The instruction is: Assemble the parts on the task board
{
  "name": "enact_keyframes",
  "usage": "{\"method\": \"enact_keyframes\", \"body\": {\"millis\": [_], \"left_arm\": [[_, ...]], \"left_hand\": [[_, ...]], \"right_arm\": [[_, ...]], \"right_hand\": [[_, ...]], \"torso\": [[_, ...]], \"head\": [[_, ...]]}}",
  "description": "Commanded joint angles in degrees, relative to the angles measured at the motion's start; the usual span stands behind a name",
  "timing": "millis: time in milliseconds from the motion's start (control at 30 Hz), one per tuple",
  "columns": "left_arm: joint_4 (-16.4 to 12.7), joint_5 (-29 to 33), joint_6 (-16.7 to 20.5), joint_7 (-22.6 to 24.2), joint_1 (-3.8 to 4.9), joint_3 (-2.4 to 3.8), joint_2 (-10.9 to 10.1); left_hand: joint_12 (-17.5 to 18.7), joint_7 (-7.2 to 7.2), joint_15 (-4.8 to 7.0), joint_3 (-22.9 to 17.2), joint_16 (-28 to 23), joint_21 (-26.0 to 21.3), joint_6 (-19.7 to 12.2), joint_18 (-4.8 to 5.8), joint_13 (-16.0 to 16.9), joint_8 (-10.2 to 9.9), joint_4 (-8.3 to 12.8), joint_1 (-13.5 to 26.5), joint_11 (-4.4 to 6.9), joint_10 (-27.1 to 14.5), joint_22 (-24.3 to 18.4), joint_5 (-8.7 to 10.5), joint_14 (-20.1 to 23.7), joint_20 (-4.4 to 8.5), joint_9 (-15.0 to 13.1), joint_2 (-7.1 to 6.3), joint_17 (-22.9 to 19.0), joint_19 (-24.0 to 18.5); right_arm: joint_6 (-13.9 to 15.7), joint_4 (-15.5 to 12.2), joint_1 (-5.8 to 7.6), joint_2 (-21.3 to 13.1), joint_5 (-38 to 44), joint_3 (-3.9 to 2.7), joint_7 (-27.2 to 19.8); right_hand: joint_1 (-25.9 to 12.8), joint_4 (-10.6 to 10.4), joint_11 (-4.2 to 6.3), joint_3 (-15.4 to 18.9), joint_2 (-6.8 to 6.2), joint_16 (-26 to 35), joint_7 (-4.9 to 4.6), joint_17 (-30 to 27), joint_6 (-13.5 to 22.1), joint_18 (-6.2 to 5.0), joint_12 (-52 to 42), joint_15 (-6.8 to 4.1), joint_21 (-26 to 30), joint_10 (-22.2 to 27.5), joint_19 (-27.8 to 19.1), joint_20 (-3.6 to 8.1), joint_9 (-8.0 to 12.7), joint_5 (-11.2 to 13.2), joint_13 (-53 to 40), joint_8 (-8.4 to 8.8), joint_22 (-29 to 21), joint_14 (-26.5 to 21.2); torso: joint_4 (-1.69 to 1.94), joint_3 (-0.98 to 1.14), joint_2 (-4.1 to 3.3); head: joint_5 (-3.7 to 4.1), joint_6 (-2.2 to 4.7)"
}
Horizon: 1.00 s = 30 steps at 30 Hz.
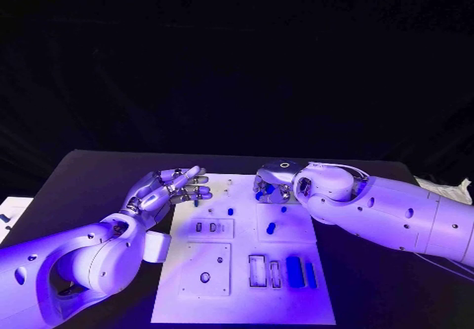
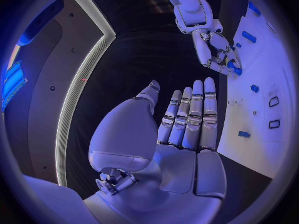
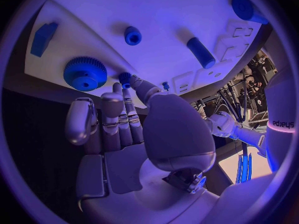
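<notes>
At the left, the left hand (image 1: 170, 189) is held flat and empty, its fingers straight and lying side by side, raised beside the far left edge of the task board (image 1: 237, 301). The board is seen as a white plate lying in the middle of the black desk (image 1: 89, 171), cut with rectangular recesses and small holes. Small blue parts (image 1: 293, 271) are laid near its right side, with further blue pegs toward the far end. At the right, the right hand (image 1: 272, 188) is lowered over the board's far end, and a small blue gear (image 3: 125, 79) is touched by its fingertips (image 3: 134, 80); a grip cannot be confirmed. A blue gear (image 3: 84, 73) is seen close by.
</notes>
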<state>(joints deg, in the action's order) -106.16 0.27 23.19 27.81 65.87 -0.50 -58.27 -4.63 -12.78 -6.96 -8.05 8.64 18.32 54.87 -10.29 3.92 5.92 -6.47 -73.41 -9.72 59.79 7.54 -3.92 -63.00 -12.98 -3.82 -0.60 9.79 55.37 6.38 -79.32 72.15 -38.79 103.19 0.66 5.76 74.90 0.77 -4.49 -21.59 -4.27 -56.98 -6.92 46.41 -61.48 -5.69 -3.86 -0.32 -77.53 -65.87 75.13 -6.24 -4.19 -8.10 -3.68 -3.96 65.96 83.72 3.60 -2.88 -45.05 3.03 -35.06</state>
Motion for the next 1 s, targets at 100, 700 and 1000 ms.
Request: {"method": "enact_keyframes", "body": {"millis": [100, 700, 1000], "left_arm": [[-0.1, 0.1, -0.1, 0.1, 0.18, 0.05, -0.1], [0.0, 0.3, -0.2, 0.0, 0.33, 0.05, -0.2], [0.2, 0.4, -0.4, 0.1, 0.34, 0.05, -0.1]], "left_hand": [[0.2, -0.48, -0.18, -0.1, -0.4, -0.3, -0.1, -0.1, -0.1, -0.3, 0.5, 0.0, -0.32, 0.0, -0.1, -0.08, 0.0, -0.15, 0.1, 0.51, 0.1, -0.1], [0.4, -0.53, -0.19, -0.1, -0.4, -0.3, -0.1, -0.11, 0.0, -0.4, 0.6, -0.1, -0.35, 0.0, -0.1, -0.09, -0.1, -0.16, 0.1, 0.64, 0.2, -0.1], [0.4, -0.53, -0.2, -0.2, -0.5, -0.3, -0.1, -0.11, 0.0, -0.4, 0.7, -0.2, -0.36, 0.0, -0.1, -0.1, -0.1, -0.17, 0.0, 0.73, 0.2, -0.1]], "right_arm": [[-0.6, 0.3, -0.01, 0.2, 0.5, 0.01, -0.9], [5.8, 0.5, -0.02, 0.6, 1.2, 0.02, 0.8], [14.5, -0.6, -0.03, 1.3, 1.4, -0.08, 2.6]], "right_hand": [[0.0, -0.6, 0.04, -0.3, 0.87, -1.3, 0.1, 1.1, -0.9, 1.1, 0.0, 0.02, -0.7, -0.9, 0.7, 0.2, -0.1, 0.4, 0.0, -0.25, 1.0, 1.9], [2.4, -0.4, 0.48, -3.1, 1.82, -4.6, -0.03, 3.7, -2.7, 1.49, 0.2, -0.31, -2.4, -2.6, 1.6, 0.54, -0.5, 3.4, 0.0, -0.26, 3.6, 1.5], [2.8, -0.1, 0.45, -3.7, 1.54, -4.8, -0.18, 3.7, -2.9, 1.52, 0.3, -0.3, -2.6, -2.7, 1.6, 0.53, -0.6, 3.6, 0.0, -0.2, 3.8, 1.3]], "torso": [[0.0, -0.01, -0.13], [0.03, -0.01, -0.22], [0.22, -0.06, -0.31]], "head": [[0.03, -0.1], [-0.28, -0.12], [-0.39, 0.34]]}}
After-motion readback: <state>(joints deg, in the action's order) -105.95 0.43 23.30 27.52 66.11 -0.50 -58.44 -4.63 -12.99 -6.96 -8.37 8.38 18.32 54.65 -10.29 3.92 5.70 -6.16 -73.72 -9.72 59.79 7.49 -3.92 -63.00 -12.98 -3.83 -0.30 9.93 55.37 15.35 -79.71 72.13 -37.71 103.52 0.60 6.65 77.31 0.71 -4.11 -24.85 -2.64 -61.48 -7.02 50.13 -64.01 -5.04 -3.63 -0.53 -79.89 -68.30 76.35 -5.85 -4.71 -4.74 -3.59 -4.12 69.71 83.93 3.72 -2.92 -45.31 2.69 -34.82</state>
